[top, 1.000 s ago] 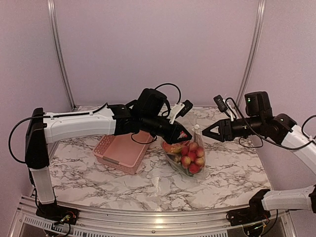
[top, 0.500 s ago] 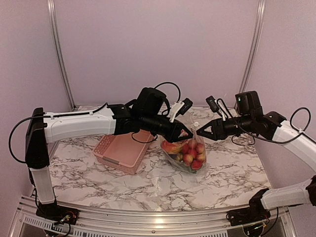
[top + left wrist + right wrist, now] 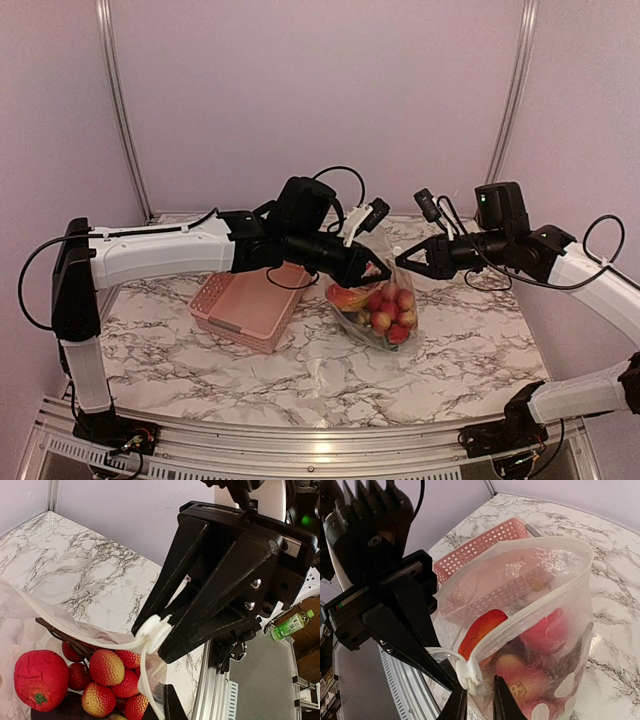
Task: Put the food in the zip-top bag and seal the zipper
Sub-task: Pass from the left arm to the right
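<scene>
Bag [image 3: 532, 565] clear, floppy, lychees [image 3: 106, 667] round, bumpy

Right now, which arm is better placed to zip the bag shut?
Likely the right. The left gripper is shut on the bag at its corner, anchoring it. The right gripper straddles the zipper at that same end, so it looks free to run along the open mouth.

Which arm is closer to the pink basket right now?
Left. The left arm passes over the far edge of the pink basket to the zip-top bag. The right arm is beyond the bag, on the side away from the basket.
</scene>
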`<state>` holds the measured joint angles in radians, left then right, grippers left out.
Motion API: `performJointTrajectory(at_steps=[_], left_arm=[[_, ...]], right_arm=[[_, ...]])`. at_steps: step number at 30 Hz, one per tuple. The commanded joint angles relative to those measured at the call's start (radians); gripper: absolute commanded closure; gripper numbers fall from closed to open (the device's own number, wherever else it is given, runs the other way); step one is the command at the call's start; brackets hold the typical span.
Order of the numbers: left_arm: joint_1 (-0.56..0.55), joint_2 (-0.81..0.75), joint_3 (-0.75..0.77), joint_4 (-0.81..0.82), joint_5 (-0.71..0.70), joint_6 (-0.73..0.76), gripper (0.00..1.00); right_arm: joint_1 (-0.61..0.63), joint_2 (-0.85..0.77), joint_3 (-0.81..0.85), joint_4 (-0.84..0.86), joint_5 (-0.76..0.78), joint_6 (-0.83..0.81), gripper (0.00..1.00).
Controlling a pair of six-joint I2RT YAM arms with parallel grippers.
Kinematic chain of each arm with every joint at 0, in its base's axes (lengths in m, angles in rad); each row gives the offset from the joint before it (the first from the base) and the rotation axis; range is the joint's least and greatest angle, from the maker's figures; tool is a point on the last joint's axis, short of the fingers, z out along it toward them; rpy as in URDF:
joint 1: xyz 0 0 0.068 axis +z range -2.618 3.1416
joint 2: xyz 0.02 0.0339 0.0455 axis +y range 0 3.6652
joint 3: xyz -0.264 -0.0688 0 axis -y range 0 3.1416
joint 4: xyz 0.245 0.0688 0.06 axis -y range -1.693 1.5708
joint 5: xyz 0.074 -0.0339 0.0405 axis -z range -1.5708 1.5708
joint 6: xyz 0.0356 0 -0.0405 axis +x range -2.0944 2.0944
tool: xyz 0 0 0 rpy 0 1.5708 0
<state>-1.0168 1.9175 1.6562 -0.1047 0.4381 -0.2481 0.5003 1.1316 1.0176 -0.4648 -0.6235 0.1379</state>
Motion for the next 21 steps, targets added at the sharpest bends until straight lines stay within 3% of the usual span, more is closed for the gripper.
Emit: performJointTrajectory(at_steps=[1, 12, 19, 21], left_arm=[[0.01, 0.014, -0.001, 0.05, 0.016, -0.006, 0.97], [0.018, 0.018, -0.001, 0.06, 0.018, -0.026, 0.97], [0.018, 0.015, -0.004, 0.051, 0.007, -0.024, 0.97], [0.018, 0.009, -0.001, 0.029, -0.036, -0.011, 0.86]], right_arm=[[0.009, 0.001, 0.01, 0.031, -0.02, -0.008, 0.86], [0.009, 0.01, -0.013, 0.044, -0.02, -0.007, 0.84], [0.009, 0.039, 0.004, 0.065, -0.013, 0.0, 1.0], [0.009, 0.029, 0.014, 0.053, -0.013, 0.0, 1.0]])
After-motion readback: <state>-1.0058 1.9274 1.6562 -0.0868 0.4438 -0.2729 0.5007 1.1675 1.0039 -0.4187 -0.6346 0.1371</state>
